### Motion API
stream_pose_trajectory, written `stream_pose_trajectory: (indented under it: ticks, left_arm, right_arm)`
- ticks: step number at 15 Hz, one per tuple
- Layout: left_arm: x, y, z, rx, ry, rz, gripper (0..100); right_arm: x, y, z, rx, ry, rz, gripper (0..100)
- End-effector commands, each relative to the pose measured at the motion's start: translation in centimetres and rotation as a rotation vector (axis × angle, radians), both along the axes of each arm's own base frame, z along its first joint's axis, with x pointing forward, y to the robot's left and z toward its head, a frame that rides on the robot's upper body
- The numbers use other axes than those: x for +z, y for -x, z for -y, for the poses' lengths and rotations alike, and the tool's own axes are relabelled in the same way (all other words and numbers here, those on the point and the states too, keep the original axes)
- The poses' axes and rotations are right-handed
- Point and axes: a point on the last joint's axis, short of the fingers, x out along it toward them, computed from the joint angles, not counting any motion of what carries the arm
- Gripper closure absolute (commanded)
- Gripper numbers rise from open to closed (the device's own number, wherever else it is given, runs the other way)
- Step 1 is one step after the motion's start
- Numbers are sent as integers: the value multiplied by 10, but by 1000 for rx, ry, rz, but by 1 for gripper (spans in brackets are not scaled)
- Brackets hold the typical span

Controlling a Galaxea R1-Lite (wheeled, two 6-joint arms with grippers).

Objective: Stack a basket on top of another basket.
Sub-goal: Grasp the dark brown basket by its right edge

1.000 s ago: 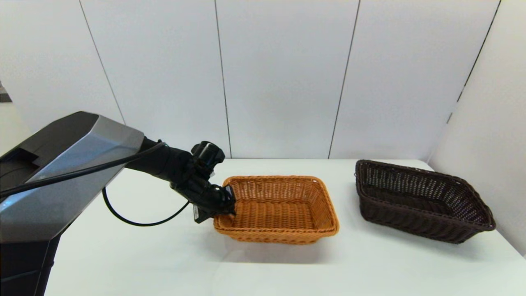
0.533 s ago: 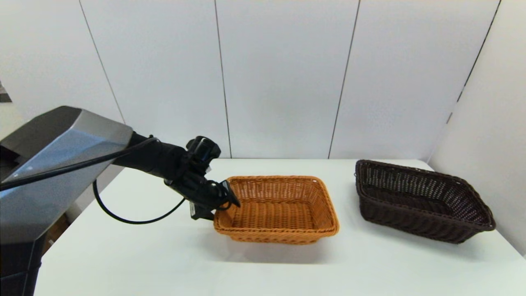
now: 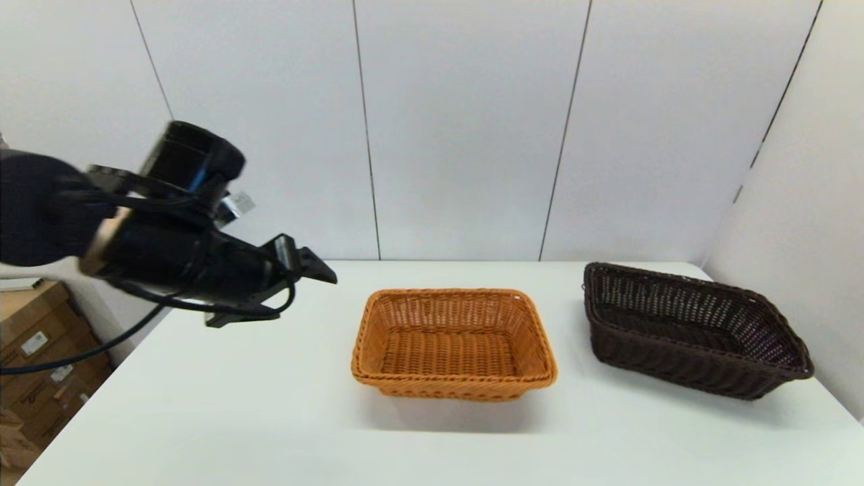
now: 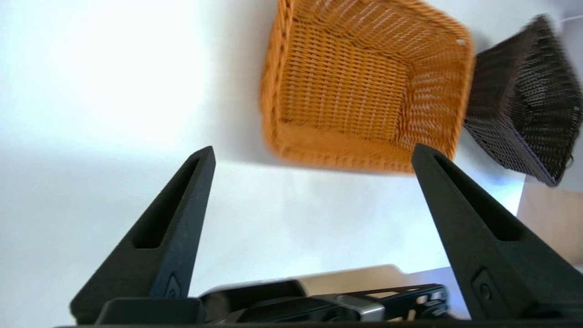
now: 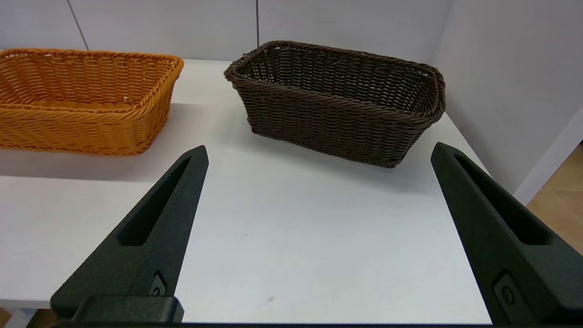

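Orange-tan wicker basket is positioned upright at the centre of the white table. Well apart, toward the table's right edge, the dark brown wicker basket is located. The left gripper is held raised above the table's left side, fingers spread and empty. The right gripper is parked low near the front edge, fingers spread wide.

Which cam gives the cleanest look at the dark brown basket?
Right wrist view: the dark brown basket sits whole and central, its side weave plain. Head view shows it whole but off to the right. Left wrist view catches it blurred at the edge.
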Motion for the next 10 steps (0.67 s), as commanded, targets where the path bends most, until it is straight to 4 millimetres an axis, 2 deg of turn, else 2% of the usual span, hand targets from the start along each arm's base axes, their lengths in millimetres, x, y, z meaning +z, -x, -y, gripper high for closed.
stream_pose_trajectory:
  ticks: [1,4,6,8,10]
  left_arm:
    - [26,148,-60,130,-125,193,0]
    - [3,209,-89,223,-201,220,0]
    - [-15,248,-100,281,-208,240,0]
    - [-28,285,-106,318,-251,267,0]
    - [-42,308,-104,364,-295,292,0]
  right_arm:
    - [0,0,0,0,1,0,0]
    - [0,0,0,0,1,0,0]
    - [0,0,0,0,1,0,0]
    - [0,0,0,0,1,0,0]
    - [0,0,0,0,1,0,0]
